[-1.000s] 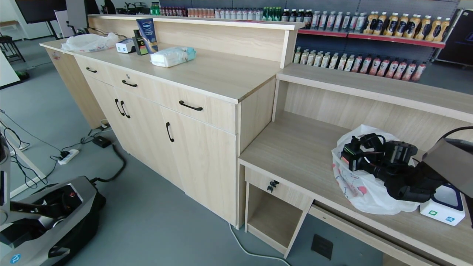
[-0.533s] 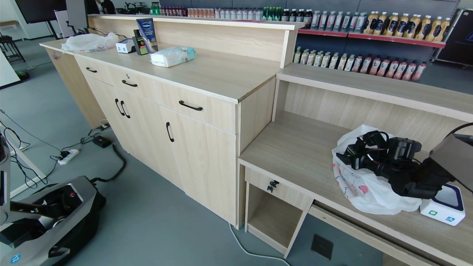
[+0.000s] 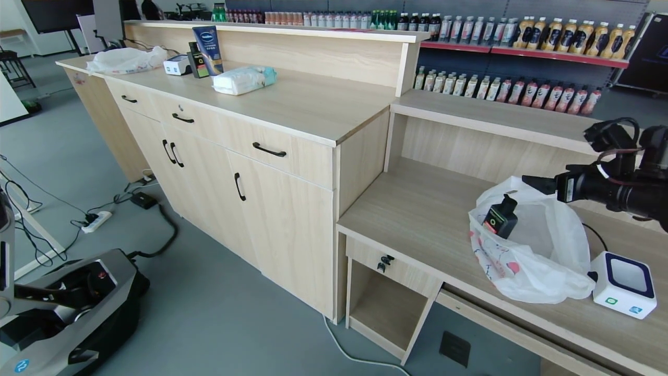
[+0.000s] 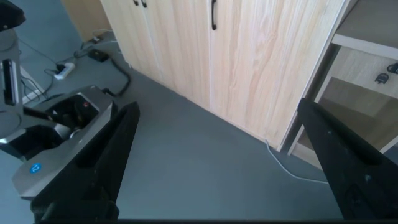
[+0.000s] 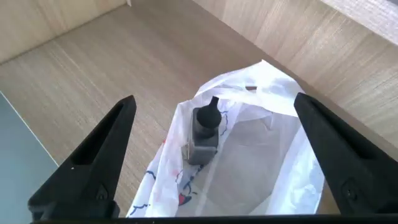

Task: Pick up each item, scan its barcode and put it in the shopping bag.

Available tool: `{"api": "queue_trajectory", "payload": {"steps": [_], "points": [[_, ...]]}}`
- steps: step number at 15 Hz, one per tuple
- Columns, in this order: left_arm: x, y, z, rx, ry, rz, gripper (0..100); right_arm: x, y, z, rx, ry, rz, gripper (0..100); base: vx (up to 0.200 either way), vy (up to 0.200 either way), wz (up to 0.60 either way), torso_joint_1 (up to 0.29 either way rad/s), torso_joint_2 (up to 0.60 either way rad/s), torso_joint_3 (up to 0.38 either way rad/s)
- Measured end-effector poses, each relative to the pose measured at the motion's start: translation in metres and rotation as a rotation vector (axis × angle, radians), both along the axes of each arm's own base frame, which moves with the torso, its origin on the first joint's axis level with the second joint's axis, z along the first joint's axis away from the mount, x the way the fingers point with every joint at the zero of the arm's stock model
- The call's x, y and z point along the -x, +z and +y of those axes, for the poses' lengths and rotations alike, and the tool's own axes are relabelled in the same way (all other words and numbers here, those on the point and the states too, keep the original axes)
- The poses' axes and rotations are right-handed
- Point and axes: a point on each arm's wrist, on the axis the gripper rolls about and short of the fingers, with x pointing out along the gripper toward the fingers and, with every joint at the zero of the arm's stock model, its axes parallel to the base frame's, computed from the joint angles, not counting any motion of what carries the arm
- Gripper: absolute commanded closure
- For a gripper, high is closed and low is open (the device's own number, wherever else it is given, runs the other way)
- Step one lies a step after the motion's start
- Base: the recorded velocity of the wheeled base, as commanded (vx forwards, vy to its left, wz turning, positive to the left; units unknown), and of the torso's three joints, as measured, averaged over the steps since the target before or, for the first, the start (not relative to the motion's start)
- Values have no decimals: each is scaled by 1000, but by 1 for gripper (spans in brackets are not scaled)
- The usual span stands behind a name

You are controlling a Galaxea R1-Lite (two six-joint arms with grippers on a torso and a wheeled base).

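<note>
A white plastic shopping bag (image 3: 527,261) lies open on the low desk (image 3: 417,209). A black bottle (image 3: 500,219) with a black cap stands tilted inside the bag's mouth. My right gripper (image 3: 537,184) hangs open above and to the right of the bag, holding nothing. In the right wrist view the bottle (image 5: 204,134) rests in the bag (image 5: 261,168) below the spread fingers (image 5: 93,168). A white scanner box (image 3: 623,284) sits right of the bag. My left gripper (image 4: 217,109) is open and empty, high over the grey floor beside the cabinet.
The tall counter (image 3: 313,104) at the left carries a blue tube (image 3: 207,49), a tissue pack (image 3: 242,79), a small dark item (image 3: 197,61), a second scanner (image 3: 176,65) and another bag (image 3: 125,60). Shelves of bottles (image 3: 501,89) stand behind. Cables (image 3: 151,209) run across the floor.
My right gripper let go of the black bottle inside the bag, then rose up and to the right, out of the bag. The bottle stayed in the bag.
</note>
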Motion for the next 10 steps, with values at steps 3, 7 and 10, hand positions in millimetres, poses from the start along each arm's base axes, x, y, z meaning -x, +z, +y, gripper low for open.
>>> {"api": "queue_trajectory", "payload": {"steps": [3, 7, 10], "points": [[0, 0, 0, 0, 0, 0, 0, 65, 38, 6, 60, -31, -54, 0, 0, 0, -600, 7, 4, 4], [0, 0, 0, 0, 0, 0, 0, 119, 53, -13, 114, -191, -7, 0, 0, 0, -600, 0, 2, 0], [0, 0, 0, 0, 0, 0, 0, 125, 48, -31, 123, -435, 81, 0, 0, 0, -600, -2, 1, 4]]}}
